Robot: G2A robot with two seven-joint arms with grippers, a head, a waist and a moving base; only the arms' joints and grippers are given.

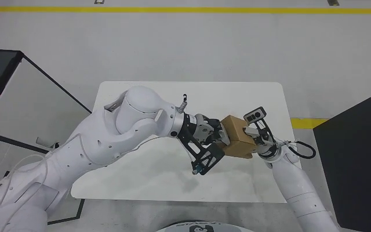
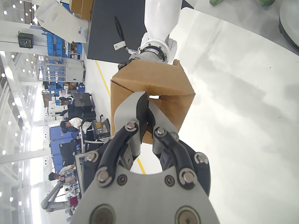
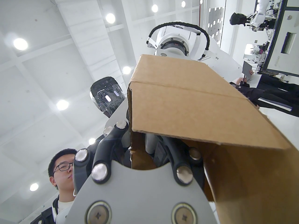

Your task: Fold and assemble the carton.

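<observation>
The carton (image 1: 237, 137) spans between my claws.
My left claw (image 2: 146, 110) pinches one end's flap; my right claw (image 3: 137, 138) clamps the opposite wall.

Carton (image 1: 237, 138) matt brown cardboard; table (image 1: 151, 98) smooth white, slight sheen

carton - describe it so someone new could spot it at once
Find the white table. Toward its right end in the top view, the left gripper and right gripper both clamp the carton between them. It alone is brown cardboard; the arms around it are white and black.
</observation>
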